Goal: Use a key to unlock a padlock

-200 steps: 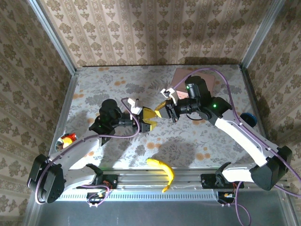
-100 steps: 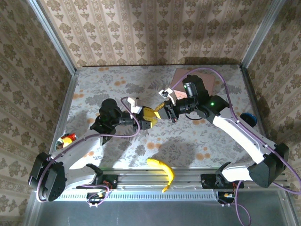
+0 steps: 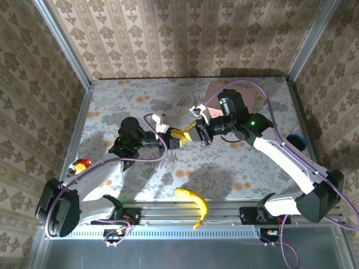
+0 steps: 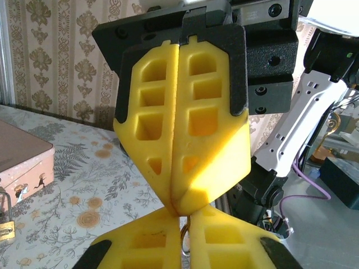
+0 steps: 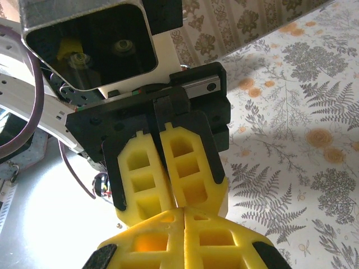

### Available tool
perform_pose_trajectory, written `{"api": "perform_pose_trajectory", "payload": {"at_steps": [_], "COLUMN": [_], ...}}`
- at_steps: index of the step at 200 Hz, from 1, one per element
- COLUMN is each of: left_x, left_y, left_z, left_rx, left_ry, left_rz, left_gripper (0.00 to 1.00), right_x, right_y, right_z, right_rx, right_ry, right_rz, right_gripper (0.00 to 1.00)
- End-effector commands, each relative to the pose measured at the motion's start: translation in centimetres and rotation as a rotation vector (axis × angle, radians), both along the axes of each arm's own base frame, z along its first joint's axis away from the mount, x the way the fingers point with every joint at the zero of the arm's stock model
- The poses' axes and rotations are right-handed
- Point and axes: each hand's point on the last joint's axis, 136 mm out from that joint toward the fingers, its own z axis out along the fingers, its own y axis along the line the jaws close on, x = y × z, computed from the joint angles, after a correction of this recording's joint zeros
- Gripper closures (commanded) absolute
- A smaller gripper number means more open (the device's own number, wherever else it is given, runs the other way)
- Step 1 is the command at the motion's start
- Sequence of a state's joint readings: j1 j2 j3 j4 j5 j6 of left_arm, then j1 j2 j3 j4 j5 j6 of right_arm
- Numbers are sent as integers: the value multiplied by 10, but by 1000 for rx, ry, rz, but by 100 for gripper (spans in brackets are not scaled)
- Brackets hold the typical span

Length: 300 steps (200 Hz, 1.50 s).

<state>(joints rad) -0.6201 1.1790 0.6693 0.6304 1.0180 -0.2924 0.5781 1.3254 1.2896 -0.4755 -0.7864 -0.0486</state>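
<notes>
Above the middle of the table my left gripper (image 3: 179, 139) and right gripper (image 3: 191, 129) meet tip to tip. In the left wrist view, the slim metal key (image 4: 185, 234) stands in the narrow slit of my left gripper (image 4: 184, 219). Its upper end reaches the closed tips of my right gripper (image 4: 178, 207) just above. In the right wrist view, the right gripper (image 5: 184, 210) is shut, pressed against the tips of the left gripper (image 5: 177, 203). The small brass padlock (image 4: 5, 226) lies on the table beside the pink tin (image 4: 22, 161).
The pink tin (image 3: 234, 92) lies at the back right of the table. A yellow banana (image 3: 193, 203) lies near the front edge between the arm bases. A small colourful object (image 3: 80, 165) sits at the left edge. A dark blue round thing (image 3: 296, 141) sits at the right edge.
My left gripper has closed, from well open to shut round the key. It stayed at the right gripper's tips. The right gripper stayed shut.
</notes>
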Motion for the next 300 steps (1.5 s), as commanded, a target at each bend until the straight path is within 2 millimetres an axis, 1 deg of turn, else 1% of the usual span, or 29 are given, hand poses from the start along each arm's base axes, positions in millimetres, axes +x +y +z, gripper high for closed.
{"api": "perform_pose_trajectory", "payload": {"at_steps": [1, 21, 60, 90, 106, 136, 150, 179, 206, 234, 282, 287, 293, 297, 300], "left_x": [-3, -2, 2, 5, 6, 8, 8, 9, 12, 13, 15, 16, 16, 16, 16], "left_y": [3, 6, 9, 8, 6, 3, 3, 4, 5, 7, 14, 14, 15, 15, 15], "left_z": [6, 5, 5, 3, 4, 9, 10, 9, 9, 13, 19, 19, 19, 20, 19], "left_rx": [-12, -2, 6, 13, 12, -19, -24, -23, -30, -54, -88, -91, -91, -92, -90], "left_ry": [-26, -29, -44, -28, -15, -13, -15, -12, -6, -8, 0, 3, 5, 6, 8], "left_rz": [-13, 8, 59, 68, 58, 45, 45, 51, 74, 83, 89, 90, 91, 90, 90], "left_gripper": [100, 100, 100, 100, 93, 84, 78, 80, 86, 87, 86, 85, 81, 77, 71], "right_x": [4, 6, 9, 10, 10, 11, 12, 12, 12, 12, 12, 12, 12, 12, 12], "right_y": [3, 4, 7, 9, 11, 15, 16, 17, 16, 16, 16, 16, 16, 16, 16], "right_z": [8, 11, 22, 30, 31, 26, 24, 23, 21, 18, 13, 12, 11, 11, 11], "right_rx": [16, 26, 64, 95, 107, 115, 115, 116, 112, 104, 92, 91, 89, 88, 87], "right_ry": [-3, -3, -1, -3, 4, 27, 34, 38, 39, 44, 48, 48, 50, 51, 51], "right_rz": [-9, -14, -32, -34, -27, -21, -22, -20, -21, -21, -19, -19, -18, -18, -18], "right_gripper": [100, 100, 100, 100, 100, 100, 100, 100, 100, 100, 100, 100, 100, 100, 100]}}
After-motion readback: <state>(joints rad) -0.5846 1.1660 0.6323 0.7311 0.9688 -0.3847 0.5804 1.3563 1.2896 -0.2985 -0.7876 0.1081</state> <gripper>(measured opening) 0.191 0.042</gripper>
